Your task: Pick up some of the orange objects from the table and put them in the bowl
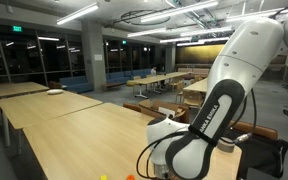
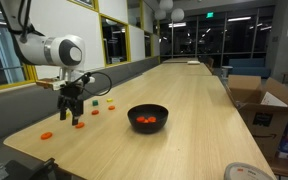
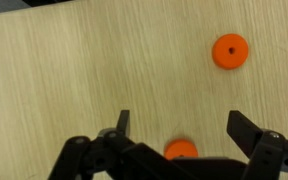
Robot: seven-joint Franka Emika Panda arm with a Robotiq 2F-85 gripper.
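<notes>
We judged the orange discs [image 3: 230, 50] light, flat, stiff (likely slippery), best pinched across the rim; the tool [image 3: 179, 125] hung spread wide and empty.

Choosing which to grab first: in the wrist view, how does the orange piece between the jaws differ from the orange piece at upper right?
The lower orange piece sits between the open jaws; the upper-right orange piece lies beyond their tips. The lower orange piece is partly hidden; the upper-right orange piece shows whole. Both are round, bright orange, on the table.
</notes>
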